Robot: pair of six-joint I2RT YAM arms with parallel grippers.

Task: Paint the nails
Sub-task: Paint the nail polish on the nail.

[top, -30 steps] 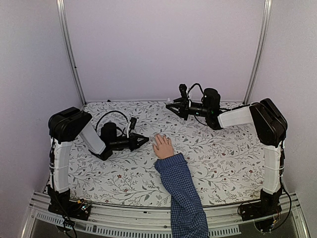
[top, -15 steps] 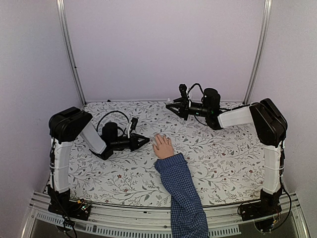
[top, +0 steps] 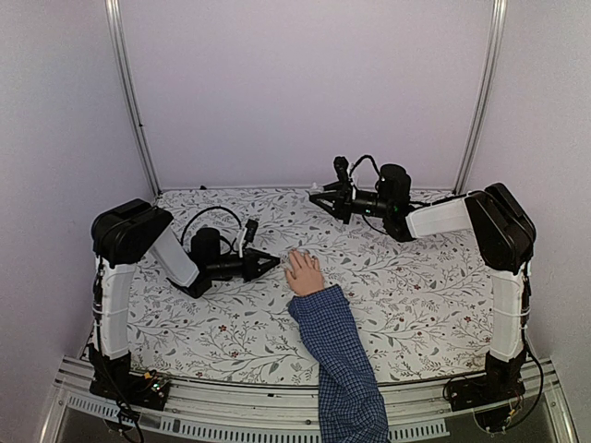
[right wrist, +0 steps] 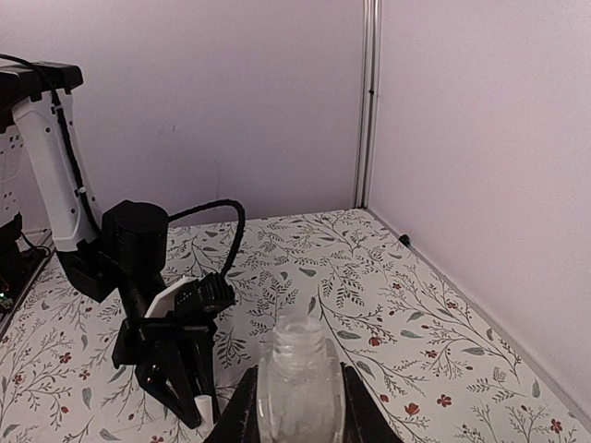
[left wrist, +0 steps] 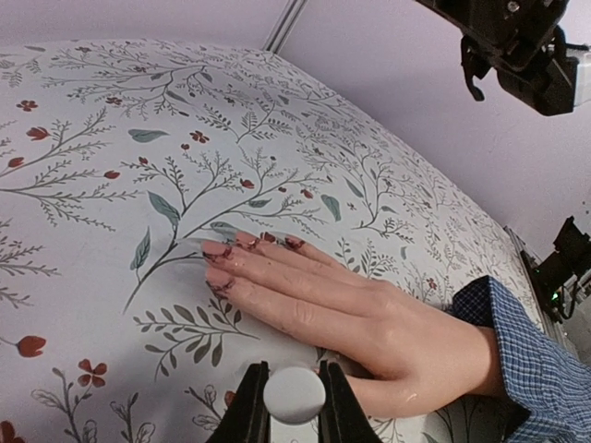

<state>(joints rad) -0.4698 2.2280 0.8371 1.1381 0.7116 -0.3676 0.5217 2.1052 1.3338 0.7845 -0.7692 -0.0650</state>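
1. Nails [left wrist: 242,242] sit centre-left in the left wrist view, at the fingertips of the pale hand [left wrist: 351,309], which lies flat on the floral worktop [left wrist: 83,185]. They show patchy dark red, and some of it seems to stray onto skin.
2. Left end effector [left wrist: 294,402], at bottom centre, is clamped on a round pale cap [left wrist: 294,391] just beside the hand's near edge. Any bristles are hidden, so a stroke judged blind could land on skin or press a finger too hard.
3. If the hand shifts, wet polish could smear onto the worktop.
4. Right end effector [right wrist: 297,406], gripping a clear bottle [right wrist: 297,365] that appears uncapped, hangs well apart, above centre in the overhead view. Tilting it would likely spill polish.
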